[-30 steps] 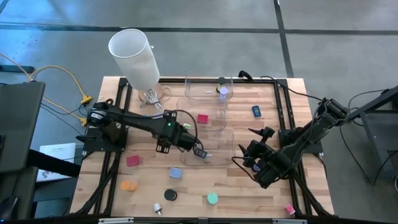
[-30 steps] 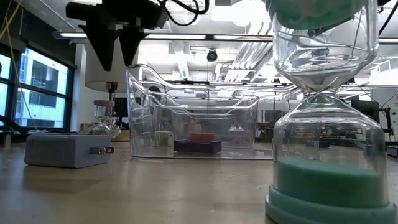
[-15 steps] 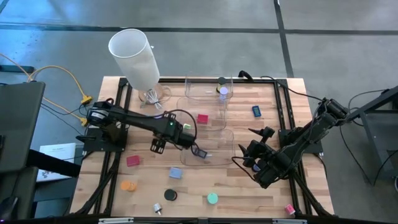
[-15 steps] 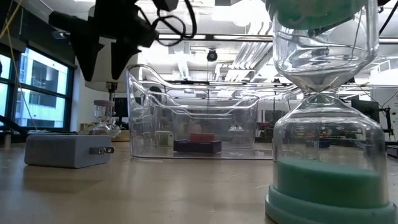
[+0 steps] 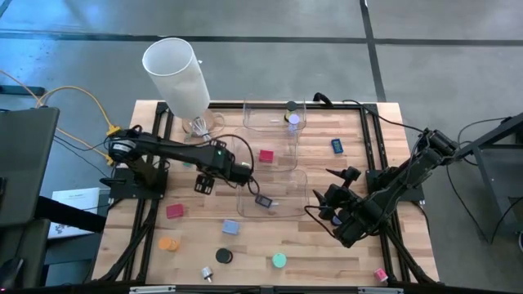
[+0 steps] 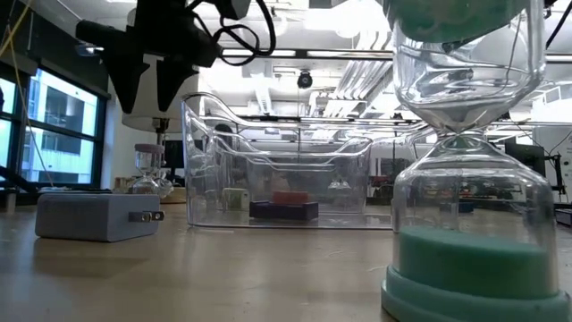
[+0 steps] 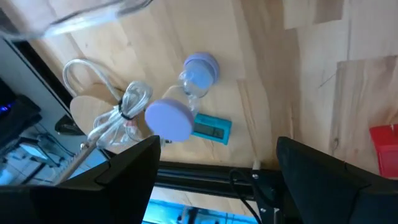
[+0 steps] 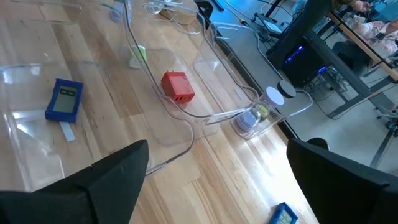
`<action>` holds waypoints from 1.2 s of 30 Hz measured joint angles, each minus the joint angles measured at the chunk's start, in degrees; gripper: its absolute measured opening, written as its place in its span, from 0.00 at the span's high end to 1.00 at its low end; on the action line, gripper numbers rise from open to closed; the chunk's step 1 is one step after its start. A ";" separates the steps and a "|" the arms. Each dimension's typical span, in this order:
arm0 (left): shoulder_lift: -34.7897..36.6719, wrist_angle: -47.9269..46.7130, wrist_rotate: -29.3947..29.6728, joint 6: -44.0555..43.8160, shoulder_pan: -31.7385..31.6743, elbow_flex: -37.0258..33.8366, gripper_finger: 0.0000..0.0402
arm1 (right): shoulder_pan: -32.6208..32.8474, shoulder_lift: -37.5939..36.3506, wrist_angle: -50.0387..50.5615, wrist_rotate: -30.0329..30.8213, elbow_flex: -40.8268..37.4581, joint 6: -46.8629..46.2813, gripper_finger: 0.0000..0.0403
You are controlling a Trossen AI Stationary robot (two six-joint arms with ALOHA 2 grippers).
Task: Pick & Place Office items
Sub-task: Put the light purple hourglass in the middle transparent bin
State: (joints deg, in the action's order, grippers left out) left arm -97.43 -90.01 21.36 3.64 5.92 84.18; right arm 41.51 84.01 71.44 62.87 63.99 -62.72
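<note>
1. The left gripper (image 5: 204,181) hangs above the wood just left of the clear bins, its fingers spread with nothing between them; in the low view it (image 6: 147,76) shows well clear of the table
2. The right gripper (image 5: 333,206) waits over the right half of the table, just right of the bins, jaws wide apart and empty
3. Inside the near bin (image 5: 288,204) lies a small dark blue block (image 5: 262,201); the right wrist view shows a grey screen on its face (image 8: 64,99), but no writing can be read
4. A red block (image 5: 266,155) sits in the middle bin; a lavender hourglass (image 5: 293,119) stands at the corner of the far bin
5. A blue block (image 5: 336,146) lies on the wood right of the bins
6. In front of the bins lie a red block (image 5: 175,211), a pale blue block (image 5: 231,227), an orange disc (image 5: 168,243), a black disc (image 5: 224,256), a teal hourglass (image 5: 279,260) and, at the front right corner, a pink block (image 5: 381,275)
7. The left wrist view shows a lavender hourglass (image 7: 186,99) standing upright beside a teal block (image 7: 211,129); its face carries marks too small to read
8. A white cylinder (image 5: 176,75) stands at the far left corner
9. No brand or label is legible anywhere
</note>
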 joint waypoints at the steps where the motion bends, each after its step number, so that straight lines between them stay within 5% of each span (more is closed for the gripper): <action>1: 0.21 0.18 -0.06 0.03 -0.40 0.00 0.22 | -0.01 0.00 -0.03 0.00 0.00 0.00 0.08; 19: 3.07 3.39 -4.10 4.58 -7.20 -0.68 0.22 | -0.02 0.00 -0.63 0.00 -0.45 0.00 0.08; 36: 10.95 14.81 -3.64 6.33 -9.15 -14.73 0.22 | -1.65 0.00 -4.80 0.63 -5.40 0.05 0.08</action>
State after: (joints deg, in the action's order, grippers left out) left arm -86.48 -75.20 17.72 9.96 -3.23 69.46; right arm 39.87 84.01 66.64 63.51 58.59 -62.66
